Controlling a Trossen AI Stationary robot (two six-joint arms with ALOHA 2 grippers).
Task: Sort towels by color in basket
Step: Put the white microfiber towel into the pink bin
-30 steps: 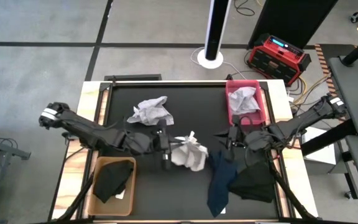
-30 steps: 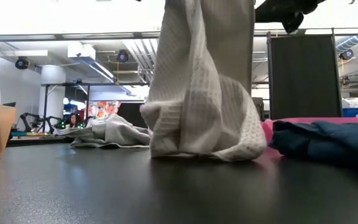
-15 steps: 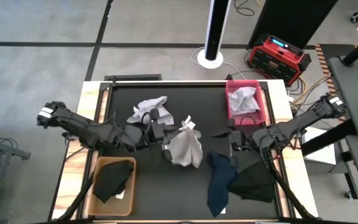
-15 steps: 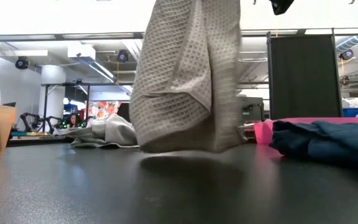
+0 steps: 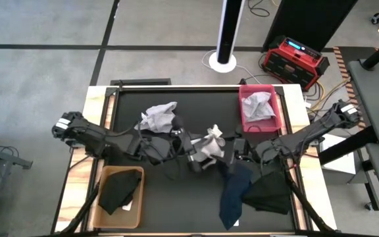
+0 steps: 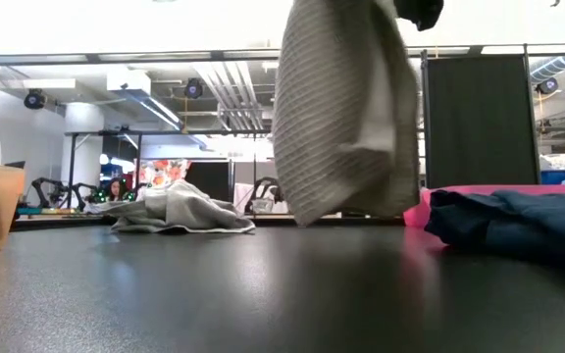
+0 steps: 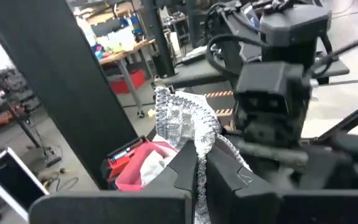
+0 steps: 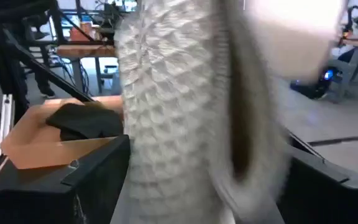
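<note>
The left hand (image 5: 196, 157) grips a grey towel (image 5: 210, 143) above mid-counter (image 5: 176, 197); at its 3 o'clock, the right hand (image 5: 232, 153) stands open.

Dark jointed arms (image 5: 110, 139) (white elbow bands)

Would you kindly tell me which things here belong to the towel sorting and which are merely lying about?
Job: held grey towel, second grey towel, navy towel, black towel, pink basket, tan basket, left end effector.
Lying about: red box, white pole.
</note>
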